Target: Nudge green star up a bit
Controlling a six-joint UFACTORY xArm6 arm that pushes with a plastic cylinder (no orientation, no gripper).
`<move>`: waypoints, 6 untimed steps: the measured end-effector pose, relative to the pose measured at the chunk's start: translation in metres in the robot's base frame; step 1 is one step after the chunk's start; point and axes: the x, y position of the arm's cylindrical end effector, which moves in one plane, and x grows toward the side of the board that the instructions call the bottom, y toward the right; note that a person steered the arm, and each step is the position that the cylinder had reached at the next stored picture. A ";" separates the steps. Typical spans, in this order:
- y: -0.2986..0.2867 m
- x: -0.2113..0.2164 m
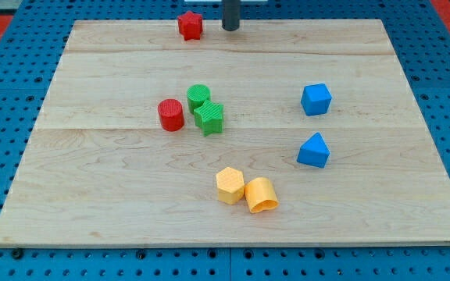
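The green star lies near the middle of the wooden board. A green cylinder touches its upper left side, and a red cylinder sits just to its left. My tip is at the view's top edge of the board, far above the green star and slightly to its right. A red block sits just left of my tip.
A blue cube and a blue triangular block sit at the view's right. A yellow hexagonal block and a yellow arch-shaped block lie below the star. Blue pegboard surrounds the board.
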 end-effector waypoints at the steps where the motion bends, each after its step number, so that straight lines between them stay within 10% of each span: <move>1: -0.076 0.000; 3: -0.182 0.045; 4: -0.144 0.046; 6: -0.110 0.204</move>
